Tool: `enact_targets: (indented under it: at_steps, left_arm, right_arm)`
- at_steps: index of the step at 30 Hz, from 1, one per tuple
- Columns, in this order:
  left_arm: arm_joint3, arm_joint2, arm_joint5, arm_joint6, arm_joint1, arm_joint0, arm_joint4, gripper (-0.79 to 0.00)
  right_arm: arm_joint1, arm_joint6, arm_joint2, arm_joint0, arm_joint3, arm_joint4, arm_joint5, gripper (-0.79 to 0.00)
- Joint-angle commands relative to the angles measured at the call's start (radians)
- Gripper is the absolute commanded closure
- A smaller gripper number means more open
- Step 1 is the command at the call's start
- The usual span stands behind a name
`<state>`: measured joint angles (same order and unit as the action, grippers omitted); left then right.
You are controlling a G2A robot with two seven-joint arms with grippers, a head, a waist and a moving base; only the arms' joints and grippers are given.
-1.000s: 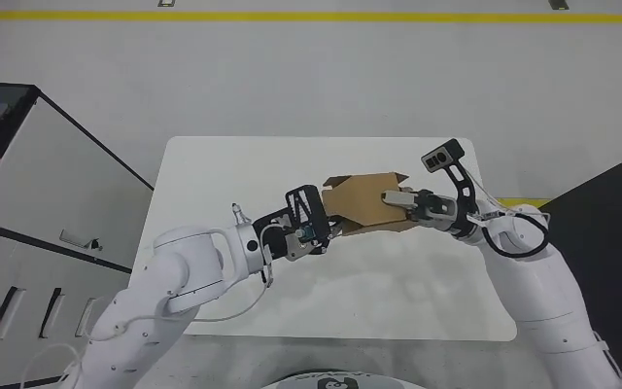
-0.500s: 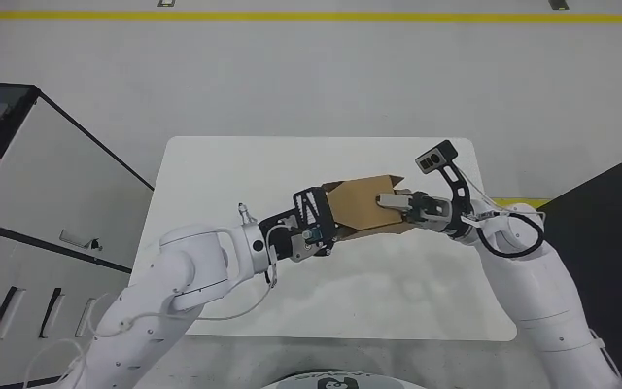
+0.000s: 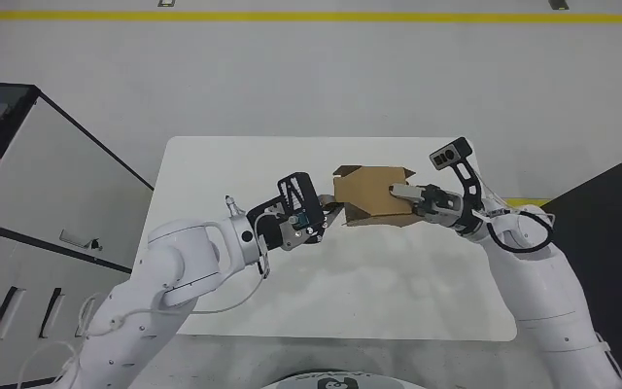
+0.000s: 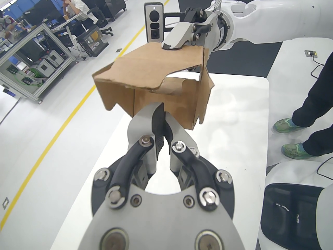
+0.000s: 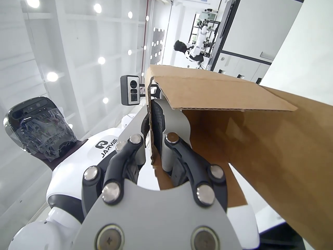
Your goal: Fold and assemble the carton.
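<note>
while held over one white table point(image 3: 292, 292), one carton point(image 3: 374, 194), right tool point(image 5: 153, 120) clamped on an edge, left tool shut on nothing beside it

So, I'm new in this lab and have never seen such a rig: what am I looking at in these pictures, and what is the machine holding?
It is a robot with two arms, each ending in a two-fingered gripper. One picture comes from a camera above the arms, looking down at a white table. The other two come from cameras on the wrists, so each shows its own gripper up close.

A brown carton, partly folded with its flaps loose, is held by the right arm. The left gripper is shut at one side of it, with nothing between its fingers. The right gripper is shut on an edge at the opposite side. In the left wrist view the carton looks lifted off the table rather than resting on it.
</note>
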<state>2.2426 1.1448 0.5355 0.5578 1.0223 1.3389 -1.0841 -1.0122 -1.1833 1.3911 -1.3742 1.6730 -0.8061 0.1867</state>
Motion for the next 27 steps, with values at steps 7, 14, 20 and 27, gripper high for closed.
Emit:
enact_targets:
  at_steps: [7,14,20,27]
  left_arm:
    - [-0.005,0.019,-0.006,-0.007,-0.002,0.016,0.0,0.0]
    - [0.002,0.024,-0.006,-0.013,-0.003,0.024,0.001,0.0]
    - [0.008,0.011,-0.003,-0.019,-0.002,0.019,-0.001,0.0]
    - [0.0,-0.013,-0.008,-0.023,0.002,0.006,-0.004,0.0]
  right_arm:
    - [-0.003,0.056,0.019,-0.012,-0.009,-0.016,0.012,0.0]
    - [-0.005,0.15,0.036,-0.028,-0.004,0.028,0.014,0.0]
    - [-0.004,0.164,0.031,-0.033,0.023,0.086,0.002,0.0]
    - [-0.007,0.134,0.018,-0.033,0.033,0.078,0.011,0.0]
